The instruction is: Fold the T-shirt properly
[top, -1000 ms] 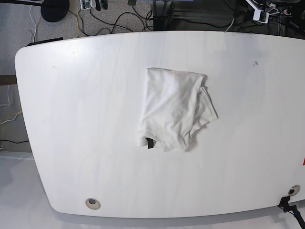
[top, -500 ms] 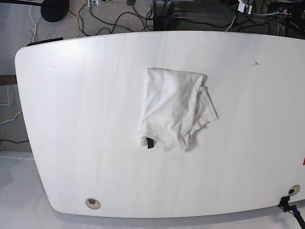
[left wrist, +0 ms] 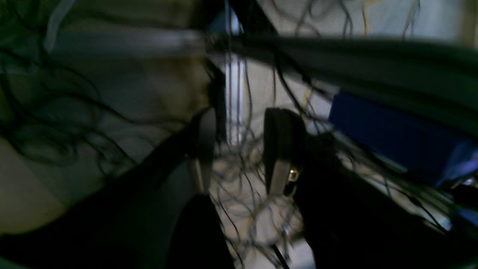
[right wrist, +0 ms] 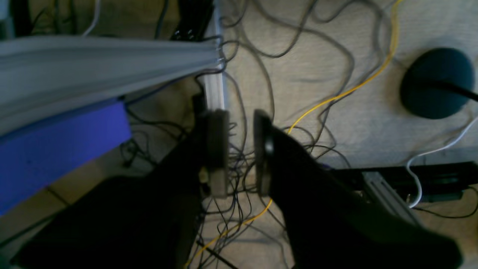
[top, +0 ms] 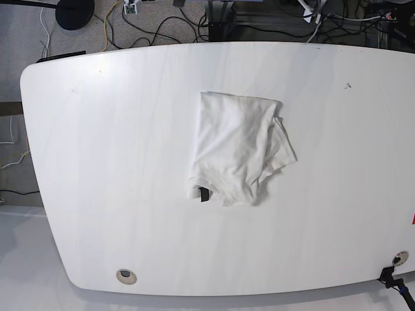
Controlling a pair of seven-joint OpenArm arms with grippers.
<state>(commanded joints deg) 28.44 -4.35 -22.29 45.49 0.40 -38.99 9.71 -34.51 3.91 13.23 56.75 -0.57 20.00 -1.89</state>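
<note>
Folded T-shirt (top: 238, 150) mid-table (top: 117, 162), far from both claws; left claw (left wrist: 239, 155), right claw (right wrist: 239, 151) parted, empty, above floor cables (right wrist: 336, 97)

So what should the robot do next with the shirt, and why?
Probably nothing more than staying parked. The T-shirt already lies folded in a compact bundle on the white table, no arm near it. The left gripper and right gripper both hang empty over floor cables, jaws slightly apart. One lower edge looks a little uneven, so a small tidy-up tug there could be an option.
</note>
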